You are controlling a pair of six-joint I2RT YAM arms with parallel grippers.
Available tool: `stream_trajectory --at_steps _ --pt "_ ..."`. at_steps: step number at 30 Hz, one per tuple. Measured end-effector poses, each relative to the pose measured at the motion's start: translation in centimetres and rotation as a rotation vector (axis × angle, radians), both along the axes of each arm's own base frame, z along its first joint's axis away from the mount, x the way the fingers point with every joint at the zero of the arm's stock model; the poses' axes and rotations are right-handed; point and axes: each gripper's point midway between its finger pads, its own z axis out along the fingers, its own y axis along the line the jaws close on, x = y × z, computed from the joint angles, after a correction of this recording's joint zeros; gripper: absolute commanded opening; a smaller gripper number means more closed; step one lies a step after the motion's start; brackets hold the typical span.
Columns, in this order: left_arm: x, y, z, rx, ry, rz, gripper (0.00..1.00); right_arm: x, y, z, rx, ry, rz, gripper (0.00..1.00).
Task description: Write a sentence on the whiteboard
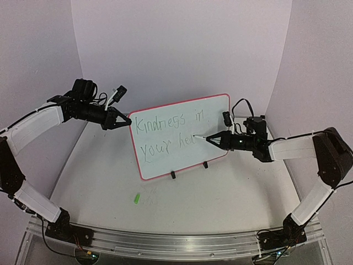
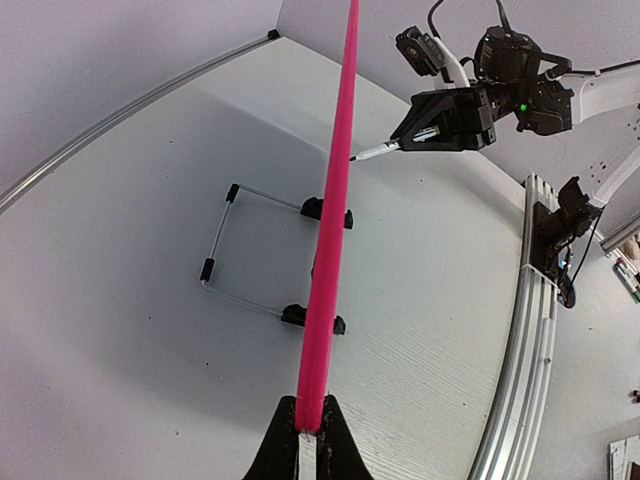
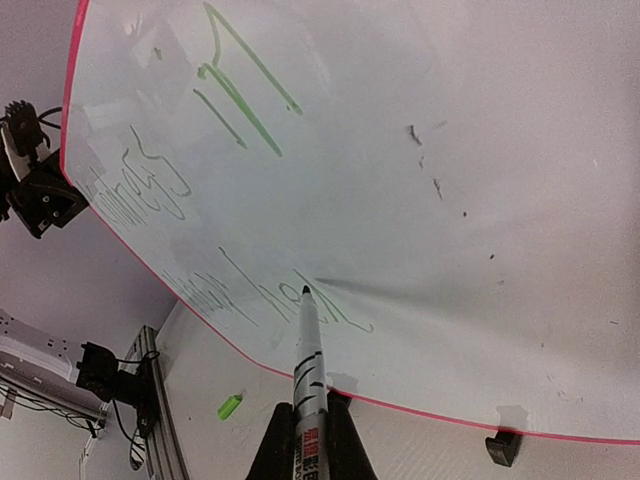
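Note:
The whiteboard (image 1: 215, 113) stands tilted on its wire stand mid-table. The sentence (image 1: 165, 122) is in thin green, two lines reading about "Kindness in / your hea". My left gripper (image 1: 128, 122) is shut on the board's left pink rim (image 2: 330, 230), seen edge-on between its fingers (image 2: 285, 445). My right gripper (image 1: 214, 138) is shut on a white marker (image 3: 310, 365). The marker's tip touches the board at the end of the lower line (image 3: 350, 315). The upper line's green strokes (image 3: 240, 110) show higher in the right wrist view.
A green marker cap (image 1: 136, 197) lies on the table in front of the board, also in the right wrist view (image 3: 230, 406). The wire stand (image 2: 225, 240) with black clips (image 3: 503, 447) sits behind and under the board. A metal rail (image 1: 165, 245) runs along the near edge.

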Motion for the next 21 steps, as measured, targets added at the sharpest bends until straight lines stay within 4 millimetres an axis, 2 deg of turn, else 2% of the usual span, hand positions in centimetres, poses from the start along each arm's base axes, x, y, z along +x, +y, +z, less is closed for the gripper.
stream_trajectory --at_steps 14,21 --pt "0.05 0.03 -0.04 0.003 0.000 0.004 0.00 0.90 -0.26 -0.10 -0.007 0.005 -0.045 0.00" --pt "0.05 0.03 -0.05 0.003 0.001 0.004 0.00 0.79 -0.78 -0.91 -0.022 0.019 -0.075 0.00"
